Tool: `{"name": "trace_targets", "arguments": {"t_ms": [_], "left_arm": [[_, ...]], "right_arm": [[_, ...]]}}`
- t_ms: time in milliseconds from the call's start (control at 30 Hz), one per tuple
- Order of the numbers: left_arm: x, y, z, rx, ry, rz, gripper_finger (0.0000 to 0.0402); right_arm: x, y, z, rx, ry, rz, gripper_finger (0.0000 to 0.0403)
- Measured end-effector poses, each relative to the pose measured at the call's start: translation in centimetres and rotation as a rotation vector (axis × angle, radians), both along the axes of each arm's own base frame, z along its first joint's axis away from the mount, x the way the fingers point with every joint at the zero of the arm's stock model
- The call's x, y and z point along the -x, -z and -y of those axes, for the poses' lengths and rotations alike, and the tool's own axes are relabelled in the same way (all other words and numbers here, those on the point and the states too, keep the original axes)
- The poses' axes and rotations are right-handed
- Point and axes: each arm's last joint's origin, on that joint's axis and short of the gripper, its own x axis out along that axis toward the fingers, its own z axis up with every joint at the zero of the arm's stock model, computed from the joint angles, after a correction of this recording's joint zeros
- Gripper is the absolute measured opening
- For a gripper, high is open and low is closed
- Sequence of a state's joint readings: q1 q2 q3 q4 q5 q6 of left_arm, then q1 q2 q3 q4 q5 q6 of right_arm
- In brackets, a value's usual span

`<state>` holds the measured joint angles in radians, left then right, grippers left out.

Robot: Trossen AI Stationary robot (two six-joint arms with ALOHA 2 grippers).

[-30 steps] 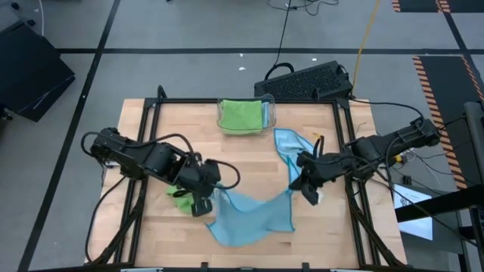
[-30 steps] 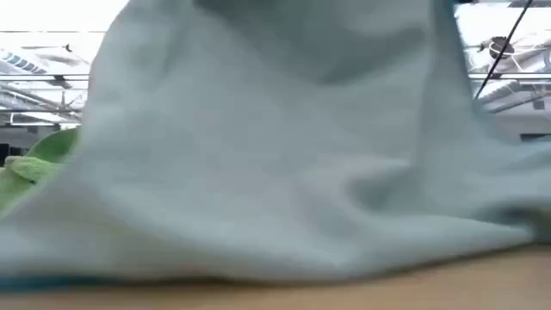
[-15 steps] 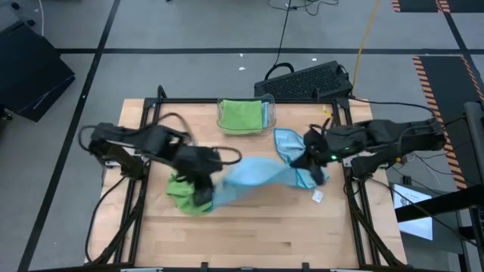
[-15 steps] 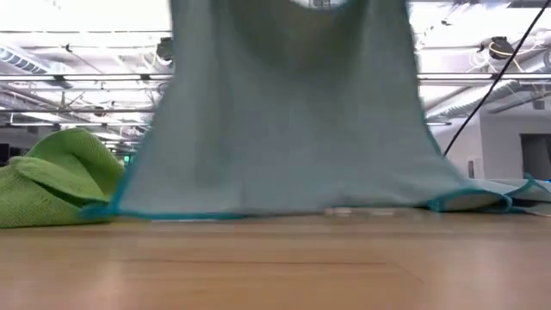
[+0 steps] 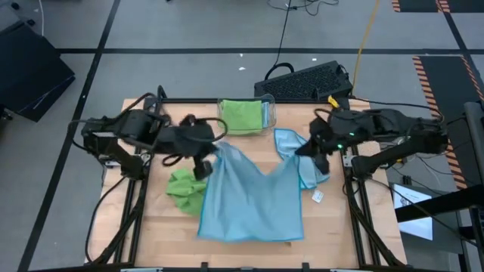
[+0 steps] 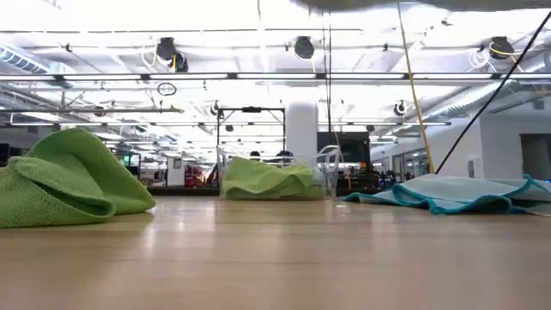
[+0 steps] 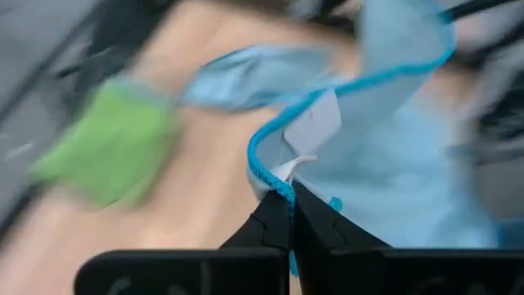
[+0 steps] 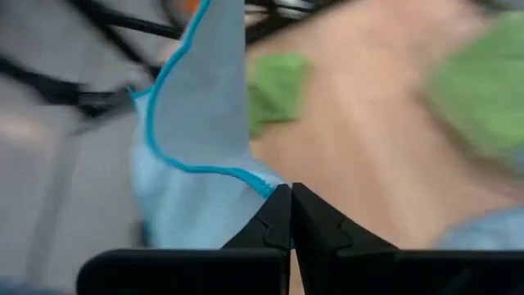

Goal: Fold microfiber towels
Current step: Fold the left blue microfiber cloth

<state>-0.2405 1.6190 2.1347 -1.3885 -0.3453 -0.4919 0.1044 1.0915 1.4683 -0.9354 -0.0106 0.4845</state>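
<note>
A light blue microfiber towel [image 5: 249,200] hangs spread out between my two grippers, lifted off the table; in the low view only its edge [image 6: 387,3] shows at the top. My left gripper [image 5: 206,160] is shut on one upper corner and my right gripper [image 5: 304,153] on the other. A small white tag [image 7: 315,127] sits by the left corner. A crumpled lime green towel [image 5: 184,189] lies on the table under the left side. Another light blue towel [image 5: 290,142] lies bunched below my right gripper. My left gripper [image 7: 291,217] pinches the towel's corner at its teal hem [image 7: 278,187] between its two shut fingers, slanting down from the table's left. The cloth fans out from the fingers, clear of the table. My right gripper [image 8: 290,205] pinches the opposite corner at the teal hem [image 8: 264,185] between its two shut fingers, slanting down from the table's right. The cloth hangs away from the fingers, off the table.
A clear plastic bin [image 5: 246,115] with a green towel in it stands at the far middle. A loose white tag [image 5: 318,196] lies near the right rail. A black case [image 5: 306,79] lies beyond the far edge. Bare wood shows along the near edge [image 6: 275,258].
Both grippers have risen and gone toward the table's far edge, still shut on the corners. The blue towel, which sagged onto the table near the front, has been lifted clear and now spreads out flat between them.
</note>
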Motion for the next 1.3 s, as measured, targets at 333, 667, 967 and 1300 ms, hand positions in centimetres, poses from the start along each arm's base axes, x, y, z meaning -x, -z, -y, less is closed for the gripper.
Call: {"name": "trace_targets", "arguments": {"t_ms": [333, 667, 967, 1300], "left_arm": [[-3.3, 11.3, -4.5, -0.091, -0.043, -0.398, 0.0003], [-4.1, 16.4, -6.9, -0.083, -0.053, -0.448, 0.0003], [-3.4, 18.8, -6.9, -0.084, 0.004, -0.544, 0.0004], [-3.8, 14.0, -7.8, 0.061, 0.028, -0.375, 0.0004]], "right_arm": [[-2.1, 10.0, 4.0, 0.160, 0.163, -0.213, 0.0000], [-1.9, 14.6, 5.8, 0.110, 0.147, -0.262, 0.0000], [-1.8, 14.8, 4.9, -0.070, 0.049, -0.249, 0.0000], [-0.7, 12.1, 5.4, -0.129, 0.124, -0.177, 0.0000]]}}
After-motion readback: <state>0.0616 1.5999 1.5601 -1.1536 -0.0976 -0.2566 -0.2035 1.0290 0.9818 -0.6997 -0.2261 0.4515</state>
